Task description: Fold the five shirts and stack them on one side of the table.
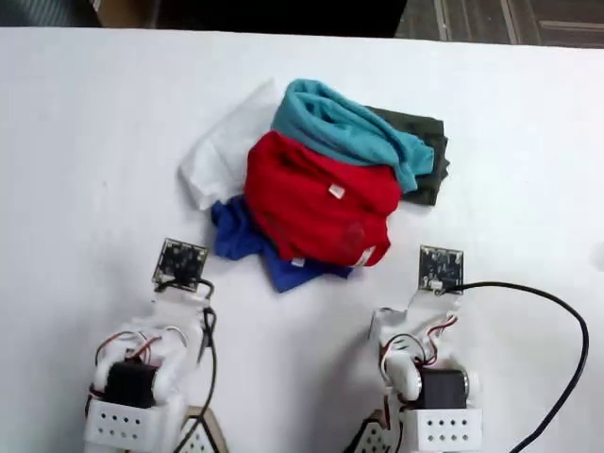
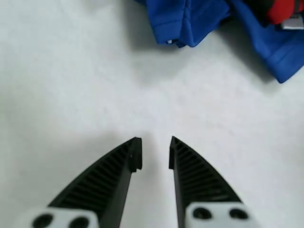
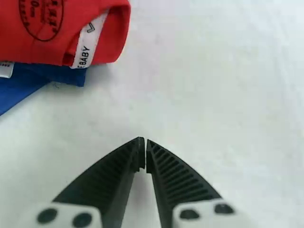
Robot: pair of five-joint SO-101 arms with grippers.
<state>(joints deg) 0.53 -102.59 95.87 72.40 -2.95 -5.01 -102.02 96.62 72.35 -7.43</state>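
The 5 shirts [image 1: 321,179] are sitting bunched up in 1 unfolded heap around the middle of the table [image 1: 94,123], none of them folded yet. The red shirt [image 1: 316,203] is lying on top in the center. The teal shirt [image 1: 344,127] is draping over its far edge. The blue shirt [image 1: 241,231] is poking out from underneath on the side nearest the arms. The white shirt [image 1: 222,151] is sticking out behind toward the left arm's side, and the dark green shirt [image 1: 425,142] is peeking out at the back on the right arm's side.

The left gripper [image 2: 155,153] is hanging over bare table with its 2 fingers [image 2: 109,180] sitting a little apart, a narrow gap showing between the tips. Nothing is sitting between them. The blue shirt's hem is lying ahead of those tips, well clear and not touching.

The right gripper [image 3: 145,154] is also hovering over bare table, its tips pressing together with nothing between them. The red shirt's hem with a white label [image 3: 85,50] is lying ahead and off to 1 side of that gripper, with a strip of blue showing under it. It's near the tips but not touching them.

In the high view the left arm [image 1: 142,377] and right arm [image 1: 425,377] are sitting side by side at the near edge, both short of the heap. A black cable [image 1: 566,340] is looping off the right arm across the table.
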